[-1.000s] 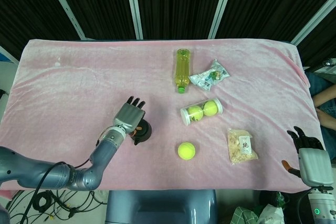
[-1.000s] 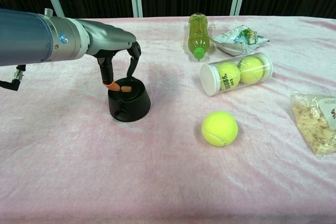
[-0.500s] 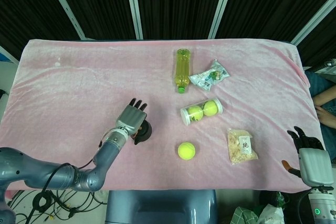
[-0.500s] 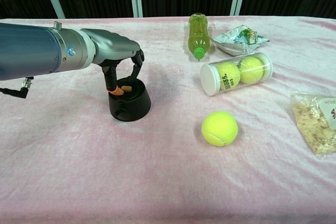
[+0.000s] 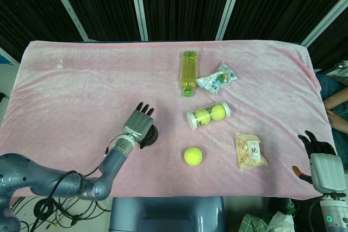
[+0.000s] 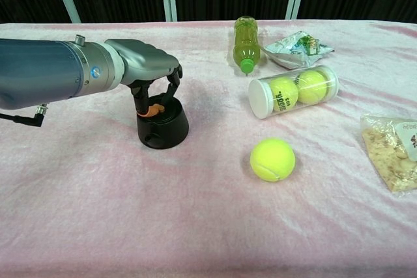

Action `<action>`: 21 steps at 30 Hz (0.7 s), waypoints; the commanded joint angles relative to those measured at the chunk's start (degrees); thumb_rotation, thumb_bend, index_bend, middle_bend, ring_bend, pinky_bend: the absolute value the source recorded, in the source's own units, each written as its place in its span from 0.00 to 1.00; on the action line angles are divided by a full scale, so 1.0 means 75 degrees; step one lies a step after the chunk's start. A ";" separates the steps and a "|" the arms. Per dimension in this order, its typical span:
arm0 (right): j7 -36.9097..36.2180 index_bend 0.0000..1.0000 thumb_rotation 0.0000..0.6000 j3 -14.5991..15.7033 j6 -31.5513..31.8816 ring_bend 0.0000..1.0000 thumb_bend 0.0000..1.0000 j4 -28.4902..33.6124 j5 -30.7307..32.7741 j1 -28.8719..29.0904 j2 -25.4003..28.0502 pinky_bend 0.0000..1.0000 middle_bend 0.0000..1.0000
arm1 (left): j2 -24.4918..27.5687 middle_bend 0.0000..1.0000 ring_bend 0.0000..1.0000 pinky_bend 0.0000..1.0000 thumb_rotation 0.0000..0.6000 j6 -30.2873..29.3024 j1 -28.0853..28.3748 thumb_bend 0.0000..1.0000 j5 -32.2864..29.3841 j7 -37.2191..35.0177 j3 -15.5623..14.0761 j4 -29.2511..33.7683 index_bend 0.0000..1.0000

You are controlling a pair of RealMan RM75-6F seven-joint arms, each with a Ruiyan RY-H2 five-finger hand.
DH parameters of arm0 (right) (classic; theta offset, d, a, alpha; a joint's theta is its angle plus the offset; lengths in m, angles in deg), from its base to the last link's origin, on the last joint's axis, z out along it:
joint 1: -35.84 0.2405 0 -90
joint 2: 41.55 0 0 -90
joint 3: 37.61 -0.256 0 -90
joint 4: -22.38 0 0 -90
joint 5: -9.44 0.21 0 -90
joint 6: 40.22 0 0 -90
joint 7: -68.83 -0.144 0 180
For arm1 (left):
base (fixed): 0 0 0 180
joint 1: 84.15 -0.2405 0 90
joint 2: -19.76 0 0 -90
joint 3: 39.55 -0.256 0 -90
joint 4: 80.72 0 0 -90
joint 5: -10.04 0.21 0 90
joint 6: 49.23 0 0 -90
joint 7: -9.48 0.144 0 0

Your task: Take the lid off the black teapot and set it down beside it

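While the table [image 5: 70, 74] under its pink cloth fills most of both views, the left arm [image 6: 45, 79] reaches in from the left edge across its near half. The left hand [image 6: 144, 63] sits directly over the black teapot [image 6: 163, 129], fingers [image 6: 172, 86] curled down around the lid [image 6: 155, 109], which shows an orange knob. Fingertips are at the lid; whether they actually grip it cannot be told. Lid is on the pot, not lifted. In the head view the left hand covers most of the teapot, only a dark edge showing at its right.

The teapot stands upright on the near-left part of the table, well apart from the other items. The right hand [image 5: 323, 165] hangs off the table's near right corner, fingers apart, holding nothing.

A yellow-green bottle [image 6: 245, 42] lies on its side at the far centre, green cap toward the camera. Just right of it lies a crumpled snack packet [image 6: 298, 47]. Nearer, a clear tube of tennis balls [image 6: 294, 90] lies on its side, two balls visible inside. A bag of pale snacks [image 6: 393, 150] lies at the right edge. A loose tennis ball [image 6: 272, 159] rests between the teapot and that bag, near the tube but not touching it.
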State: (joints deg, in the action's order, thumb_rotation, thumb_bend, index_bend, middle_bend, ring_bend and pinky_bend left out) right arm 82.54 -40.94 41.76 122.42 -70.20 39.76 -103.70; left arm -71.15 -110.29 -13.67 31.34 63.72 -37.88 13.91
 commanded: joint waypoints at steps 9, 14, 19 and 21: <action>-0.0040 0.19 1.00 0.0013 -0.0012 0.27 0.10 0.0008 -0.0025 0.0001 0.0018 0.22 0.10 | 0.0117 0.11 0.00 0.00 1.00 -0.0117 -0.0069 0.46 -0.0007 -0.0054 0.0178 0.0230 0.54; -0.0030 0.19 1.00 0.0015 0.0002 0.27 0.10 0.0004 -0.0036 -0.0003 0.0011 0.22 0.10 | 0.0428 0.12 0.00 0.00 1.00 -0.0040 -0.0237 0.46 0.0322 -0.0716 0.0608 0.0589 0.55; -0.0019 0.19 1.00 0.0022 -0.0013 0.27 0.10 0.0005 -0.0031 0.0000 0.0004 0.22 0.10 | 0.0803 0.13 0.00 0.00 1.00 -0.0075 -0.0457 0.46 0.0823 -0.1384 0.0964 0.0970 0.57; -0.0010 0.19 1.00 0.0025 -0.0012 0.27 0.10 0.0005 -0.0034 -0.0001 0.0001 0.22 0.10 | 0.1072 0.13 0.00 0.00 1.00 -0.0046 -0.0585 0.46 0.1018 -0.1698 0.1104 0.1190 0.57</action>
State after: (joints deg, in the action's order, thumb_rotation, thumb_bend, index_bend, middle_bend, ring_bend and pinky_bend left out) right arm 82.45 -40.75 41.67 122.46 -70.46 39.75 -103.68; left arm -66.09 -110.85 -16.38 36.18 54.53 -31.77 20.16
